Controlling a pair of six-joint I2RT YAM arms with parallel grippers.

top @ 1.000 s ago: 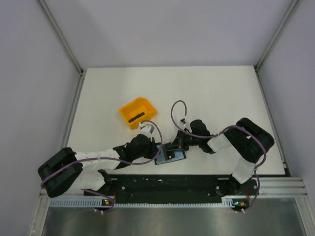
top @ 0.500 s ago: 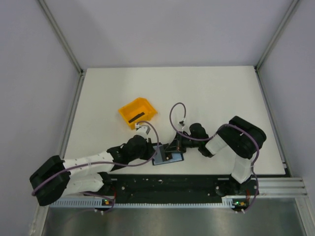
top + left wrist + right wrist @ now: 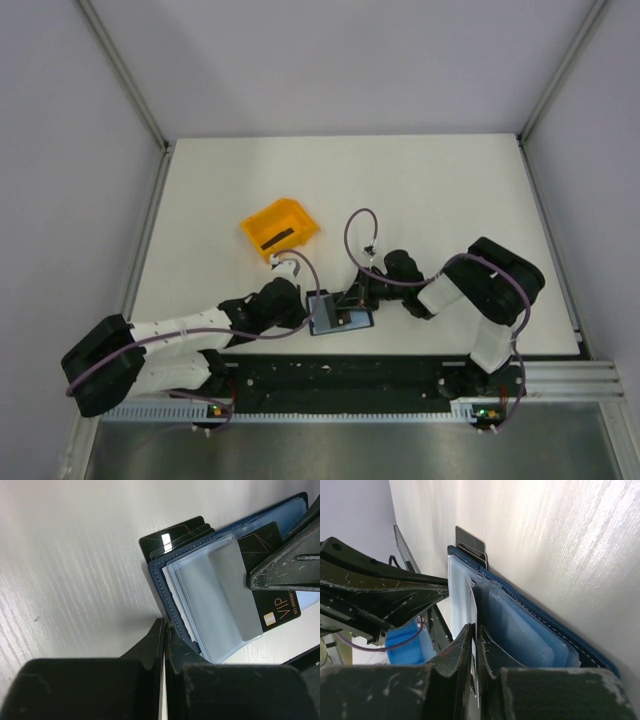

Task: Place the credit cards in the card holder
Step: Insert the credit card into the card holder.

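Observation:
The navy card holder (image 3: pixel 345 320) lies open near the table's front edge, its clear sleeves (image 3: pixel 200 595) fanned up. A black credit card (image 3: pixel 277 612) printed "VIP" sits partly inside a sleeve. My right gripper (image 3: pixel 477 630) is shut on that card's thin edge (image 3: pixel 472 600); its fingers (image 3: pixel 285 567) show in the left wrist view. My left gripper (image 3: pixel 165 625) is shut with nothing between its tips, pressing against the holder's navy edge (image 3: pixel 160 585). More black cards (image 3: pixel 172 532) stick out under the holder's far side. From above, the left gripper (image 3: pixel 312 308) is at the holder's left edge and the right gripper (image 3: pixel 350 300) is over its middle.
An orange bin (image 3: pixel 255 228) stands behind and left of the holder with a black card (image 3: pixel 277 238) lying in it. The black rail (image 3: pixel 340 375) of the arm bases runs just in front of the holder.
The left arm's elbow has swung to the front and left, and its gripper has settled at the holder's left edge. The right arm shifted slightly left. The holder slid slightly left.

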